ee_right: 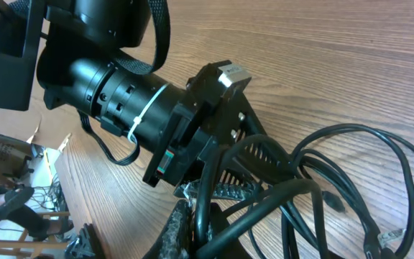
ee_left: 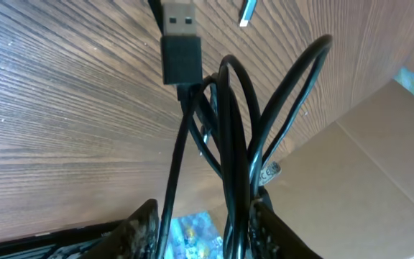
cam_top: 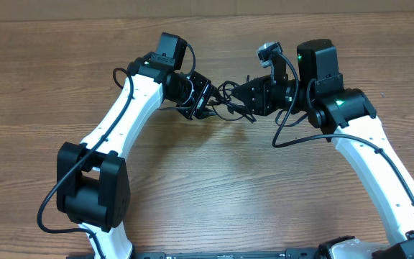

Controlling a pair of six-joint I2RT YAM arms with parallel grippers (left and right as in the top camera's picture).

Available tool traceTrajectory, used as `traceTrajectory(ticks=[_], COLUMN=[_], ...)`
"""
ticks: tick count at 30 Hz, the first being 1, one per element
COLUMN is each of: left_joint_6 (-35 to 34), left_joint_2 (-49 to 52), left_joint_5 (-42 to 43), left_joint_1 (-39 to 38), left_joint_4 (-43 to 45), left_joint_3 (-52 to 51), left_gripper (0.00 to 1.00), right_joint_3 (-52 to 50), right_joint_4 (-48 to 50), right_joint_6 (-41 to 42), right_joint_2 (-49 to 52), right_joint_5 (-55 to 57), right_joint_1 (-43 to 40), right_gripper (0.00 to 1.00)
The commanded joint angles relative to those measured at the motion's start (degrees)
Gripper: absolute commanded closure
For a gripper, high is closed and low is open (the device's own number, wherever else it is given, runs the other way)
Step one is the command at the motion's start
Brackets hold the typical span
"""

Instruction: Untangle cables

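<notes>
1. Cables (ee_left: 230,144): black tangled cords, over the worktop (cam_top: 214,180), between the two hands.
2. Left hand (ee_left: 203,219): fingers apart, cords between; grip cannot be told.
3. Right hand (cam_top: 241,98): closed on the cables.

You are looking down on both arms angling inward, facing each other near the middle of the table's (cam_top: 214,194) far edge. The left gripper (cam_top: 205,101) and the right gripper (cam_top: 244,96) are sitting close together. The cables (cam_top: 228,108) are bunching in a dark tangle between them, with thin loops spilling toward the near side. A tan strip (cam_top: 336,6) is running along the far edge.
</notes>
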Motion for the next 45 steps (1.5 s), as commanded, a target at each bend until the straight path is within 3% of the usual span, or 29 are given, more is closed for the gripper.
traceTrajectory(ticks=[1,9,11,12,14,17,25,30,33,36,39,41,45], left_joint_6=[-1.9,-5.51,-5.49,-5.46,-4.85,1.92,20.35,27.15,32.11,37.48,43.95,46.51,49.99], left_joint_2=[2.14,8.52,10.01,10.56,11.34,11.43,6.75,1.22,-1.42,-2.99,-3.65,-3.74,-3.74], left_joint_5=[-1.09,1.33,3.89,4.9,4.66,1.01,-0.66,-0.63,-1.86,-4.07,-9.57,-12.33,-13.07], left_joint_1=[-0.76,-2.69,-3.08,-3.17,-3.21,-2.01,8.26,11.1,10.6,9.38,7.69,6.62,4.55], left_joint_4=[0.02,5.2,8.17,9.27,10.29,9.35,1.97,3.74,6.38,7.76,7.37,6.8,6.4], left_joint_3=[0.13,0.13,0.13,0.13,0.13,0.13,0.15,0.15,0.15,0.15,0.15,0.15,0.15], left_gripper=[0.57,0.56,0.75,0.92,0.96,0.96,0.96,0.96,0.95,0.96,0.95,0.96,0.96], right_joint_3=[0.57,0.57,0.57,0.57,0.57,0.59,0.57,0.55,0.5,0.5,0.5,0.5,0.5], right_joint_4=[0.63,0.59,0.48,0.42,0.42,-0.07,-13.07,-17.09,-17.7,-17.03,-15.82,-15.04,-11.13], right_joint_6=[0.2,0.24,0.2,0.2,0.17,1.4,26.6,30.38,27.74,16.0,0.7,-5.11,-11.45], right_joint_2=[-0.22,-0.22,-0.24,-0.22,-0.22,-0.28,-0.26,-0.26,-0.2,-0.2,-0.17,-0.15,0.26], right_joint_5=[-2.89,-4.94,-4.98,-4.83,-4.81,-0.85,31.91,31.98,29.77,20.11,7.13,3.63,3.65], right_joint_1=[0.17,0.17,0.17,0.17,0.15,-1.27,-15.08,-20.92,-20.5,-18.69,-15.72,-13.35,-8.46], right_gripper=[0.96,0.96,0.96,0.96,0.96,0.96,0.96,0.96,0.83,0.65,0.18,0.0,0.0])
